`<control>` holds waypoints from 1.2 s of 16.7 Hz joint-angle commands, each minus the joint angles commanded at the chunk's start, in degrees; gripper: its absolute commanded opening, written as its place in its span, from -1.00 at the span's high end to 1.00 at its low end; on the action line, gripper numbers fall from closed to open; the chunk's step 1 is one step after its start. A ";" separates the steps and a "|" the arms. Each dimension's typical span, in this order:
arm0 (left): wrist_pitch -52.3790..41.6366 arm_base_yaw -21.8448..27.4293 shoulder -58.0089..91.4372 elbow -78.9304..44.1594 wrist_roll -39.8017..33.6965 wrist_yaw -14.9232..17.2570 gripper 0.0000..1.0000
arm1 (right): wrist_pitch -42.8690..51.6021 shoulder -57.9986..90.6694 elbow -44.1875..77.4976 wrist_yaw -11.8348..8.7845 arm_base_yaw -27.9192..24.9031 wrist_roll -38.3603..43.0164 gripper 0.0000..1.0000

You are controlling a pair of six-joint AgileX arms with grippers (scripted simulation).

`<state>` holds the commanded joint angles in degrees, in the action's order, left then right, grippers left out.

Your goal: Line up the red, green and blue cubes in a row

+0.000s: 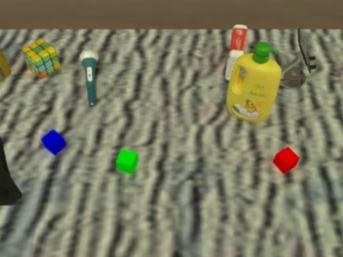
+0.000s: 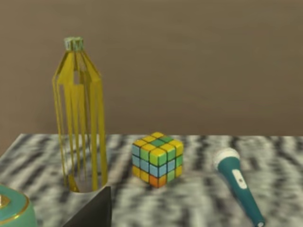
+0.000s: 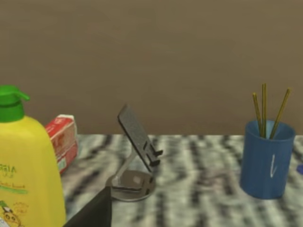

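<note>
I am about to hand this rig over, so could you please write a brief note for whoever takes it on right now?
Left arm is parked at the table's left edge, right arm out of the top view; neither claw can be judged.
Blue cube sits left, green cube just right of it and nearer the front, red cube far right, in front of the yellow bottle.
Nothing is held; no row yet. All three cubes are left to line up.

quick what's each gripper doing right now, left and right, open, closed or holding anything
Left gripper: out of the top view apart from a dark arm part at its left edge; cannot be told.
Right gripper: not in view; cannot be told.
</note>
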<state>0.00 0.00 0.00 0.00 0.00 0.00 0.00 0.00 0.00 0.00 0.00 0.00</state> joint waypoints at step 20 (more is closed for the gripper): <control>0.00 0.00 0.00 0.00 0.00 0.00 -1.00 | 40.80 82.74 57.36 0.02 -12.48 -9.88 -1.00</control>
<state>0.00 0.00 0.00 0.00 0.00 0.00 40.80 82.74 57.36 0.02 -12.48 -9.88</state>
